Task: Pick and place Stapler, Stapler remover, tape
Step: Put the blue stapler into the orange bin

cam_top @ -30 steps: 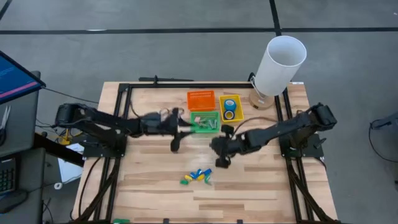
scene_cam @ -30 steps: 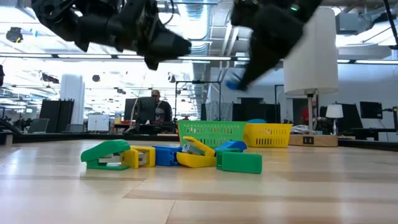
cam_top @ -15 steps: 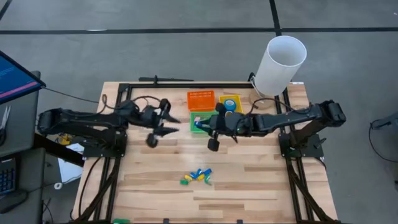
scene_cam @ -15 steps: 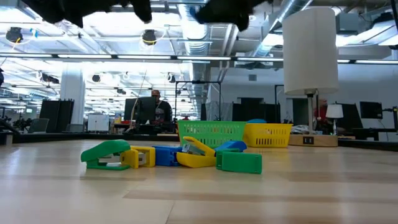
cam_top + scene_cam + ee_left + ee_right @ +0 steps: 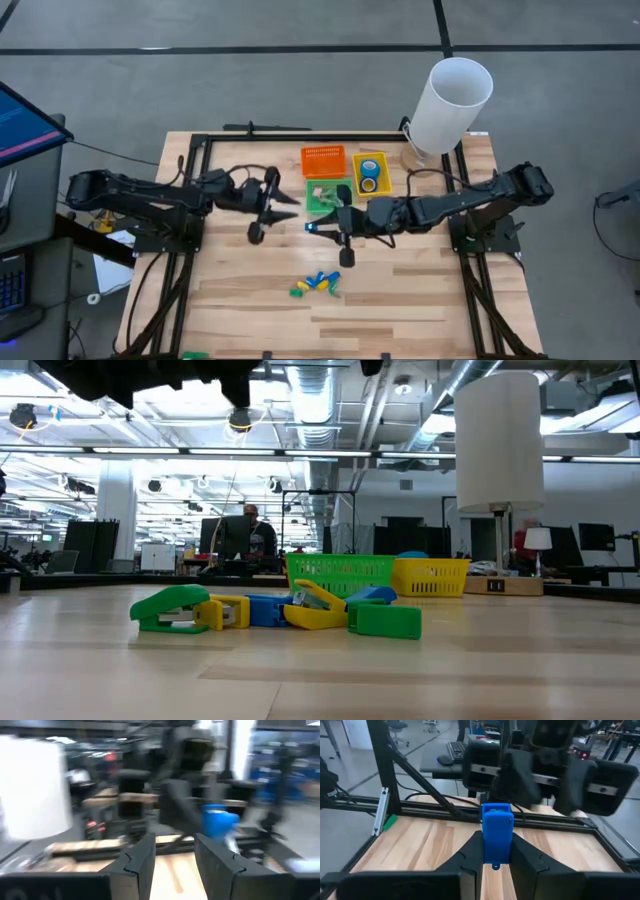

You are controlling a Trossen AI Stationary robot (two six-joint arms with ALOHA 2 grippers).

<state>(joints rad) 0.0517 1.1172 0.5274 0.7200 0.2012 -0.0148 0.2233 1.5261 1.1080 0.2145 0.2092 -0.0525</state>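
My right gripper [image 5: 318,226] hovers above mid-table and is shut on a small blue stapler [image 5: 496,832], fingers pointing toward the table's left. My left gripper [image 5: 290,202] is open and empty, facing it from the left with a short gap between them. In the left wrist view [image 5: 175,851] the blue stapler [image 5: 218,822] shows ahead. A pile of green, yellow and blue staplers [image 5: 315,284] lies on the table nearer the front; it also shows in the low view [image 5: 280,610]. Two blue tape rolls [image 5: 370,176] lie in the yellow basket [image 5: 384,158]. My right gripper pinches the blue stapler's two flat sides [image 5: 496,851] between its two fingers. The fingers lie about level and come from the table's right. The stapler stands upright between them, its top end [image 5: 496,812] above the fingers, lifted clear of the table.
An orange basket [image 5: 323,160] stands behind a green basket [image 5: 328,206], with the yellow basket to their right, at the far middle. A tall white cylinder [image 5: 448,105] stands at the far right corner. Bare wood lies left and right of the pile.
My right gripper has risen with the blue stapler, swung toward the baskets, then come back toward the table's left and levelled out. My left gripper has drawn back a little toward the table's left and risen out of the low view.
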